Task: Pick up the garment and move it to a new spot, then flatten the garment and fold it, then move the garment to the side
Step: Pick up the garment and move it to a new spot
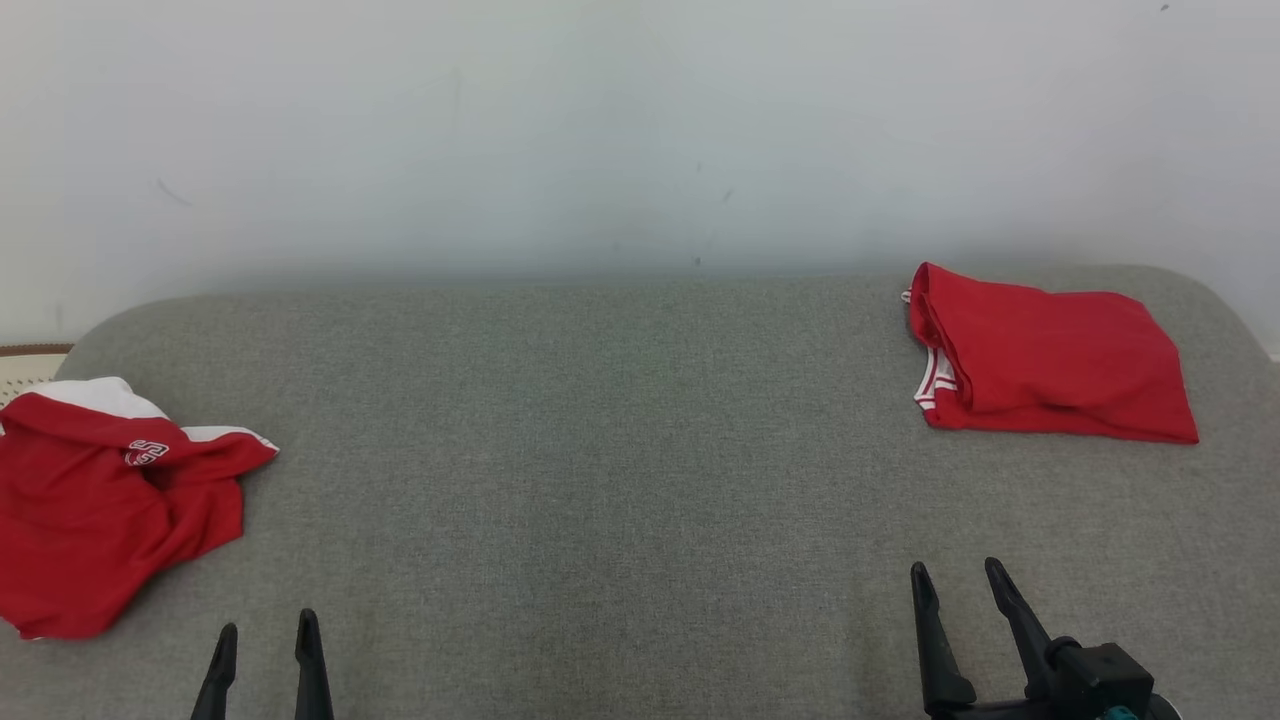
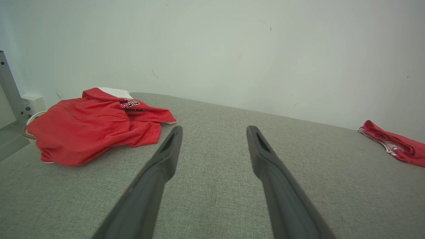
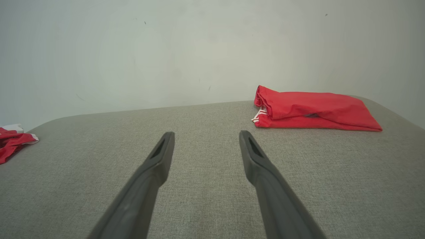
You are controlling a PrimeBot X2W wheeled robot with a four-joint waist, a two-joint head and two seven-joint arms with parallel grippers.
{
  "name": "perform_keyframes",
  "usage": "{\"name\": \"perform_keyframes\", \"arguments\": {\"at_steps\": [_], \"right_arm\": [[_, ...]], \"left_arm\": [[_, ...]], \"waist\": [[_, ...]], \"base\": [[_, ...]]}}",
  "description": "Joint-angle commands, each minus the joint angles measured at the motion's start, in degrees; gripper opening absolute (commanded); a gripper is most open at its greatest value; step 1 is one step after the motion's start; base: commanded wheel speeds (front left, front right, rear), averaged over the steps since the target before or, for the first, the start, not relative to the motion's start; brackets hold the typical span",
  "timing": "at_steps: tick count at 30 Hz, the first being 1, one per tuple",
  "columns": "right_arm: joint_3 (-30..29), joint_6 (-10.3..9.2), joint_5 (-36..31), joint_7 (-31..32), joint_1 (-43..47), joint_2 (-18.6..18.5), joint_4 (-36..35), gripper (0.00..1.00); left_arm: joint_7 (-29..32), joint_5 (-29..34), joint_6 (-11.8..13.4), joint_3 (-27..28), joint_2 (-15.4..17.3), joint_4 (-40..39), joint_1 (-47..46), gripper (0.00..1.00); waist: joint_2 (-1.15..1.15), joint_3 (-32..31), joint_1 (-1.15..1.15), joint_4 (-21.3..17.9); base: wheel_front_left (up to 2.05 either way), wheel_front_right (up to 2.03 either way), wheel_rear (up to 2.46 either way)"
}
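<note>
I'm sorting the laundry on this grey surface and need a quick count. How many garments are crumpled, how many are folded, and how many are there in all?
Crumpled red garment: 1
Folded red garment: 1
Total: 2

Soft, even white light washes the grey woven-fabric surface [image 1: 640, 450] and plain white wall [image 1: 640, 130]; a thin shadow edges the crumpled red-and-white cloth garment [image 2: 83, 132]. Wrist views bow at their edges, and the long dark fingers [image 2: 159, 172] soften near the lens.
</note>
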Motion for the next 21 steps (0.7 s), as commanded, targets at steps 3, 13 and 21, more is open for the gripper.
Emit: {"name": "perform_keyframes", "arguments": {"at_steps": [3,13,21], "right_arm": [[-0.09,0.01,0.39,-0.23,0.12,0.17,0.31,1.00],[-0.54,0.01,1.36,0.03,1.25,0.26,0.84,1.00],[-0.27,0.01,2.55,0.07,2.24,0.35,1.65,1.00]], "left_arm": [[-0.29,-0.57,-0.06,0.14,0.26,0.29,0.97,1.00],[-0.35,-0.58,-0.13,-0.32,0.58,1.01,0.77,1.00],[0.37,-0.90,0.27,0.13,1.64,0.79,1.40,1.00]], "waist": [[0.00,-0.14,0.00,0.12],[0.00,-0.95,0.00,5.27],[0.00,-1.57,0.00,13.75]], "base": [[0.00,0.00,0.00],[0.00,0.00,0.00],[0.00,0.00,0.00]]}}
